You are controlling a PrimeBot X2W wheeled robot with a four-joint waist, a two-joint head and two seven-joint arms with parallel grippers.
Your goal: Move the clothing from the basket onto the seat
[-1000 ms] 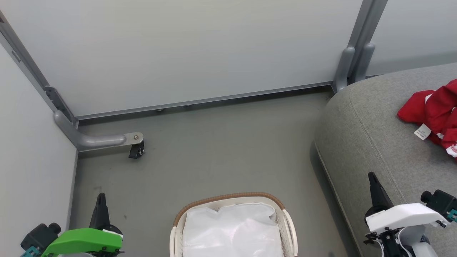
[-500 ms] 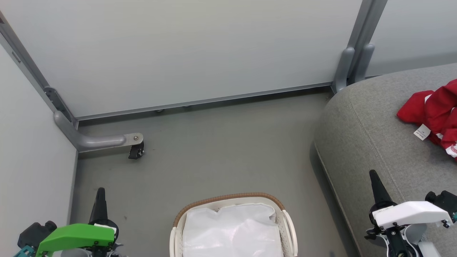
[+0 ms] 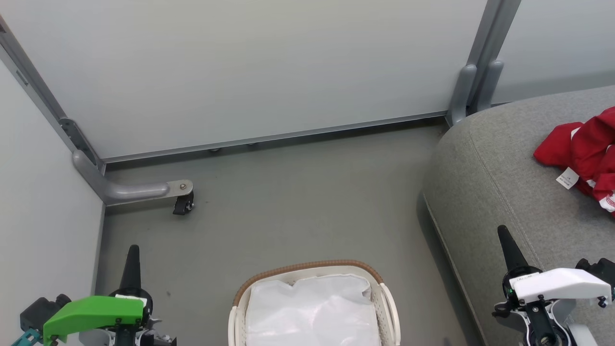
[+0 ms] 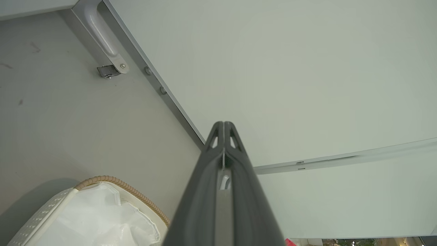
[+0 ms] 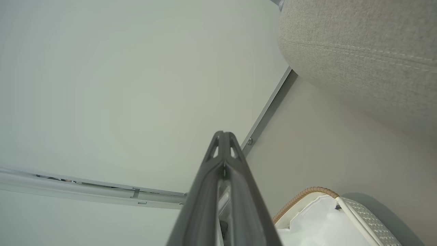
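Head view, one basket (image 3: 307, 265), clothing (image 3: 590, 144) on one seat (image 3: 499, 173), left end effector (image 3: 132, 251), right end effector (image 3: 503, 231), both clenched.

Left end effector (image 3: 132, 249): lower left, green wrist housing (image 3: 93, 312), fingers pressed together, tips pointing up.
Right end effector (image 3: 503, 231): lower right, white wrist housing (image 3: 559, 284), fingers pressed together, tips pointing up.

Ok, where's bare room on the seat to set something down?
The seat is bare from its rounded corner by the wall panel across to the clothing, which crowds the head view's right edge. The floor between the basket and panel is free too, bar a caster at left.
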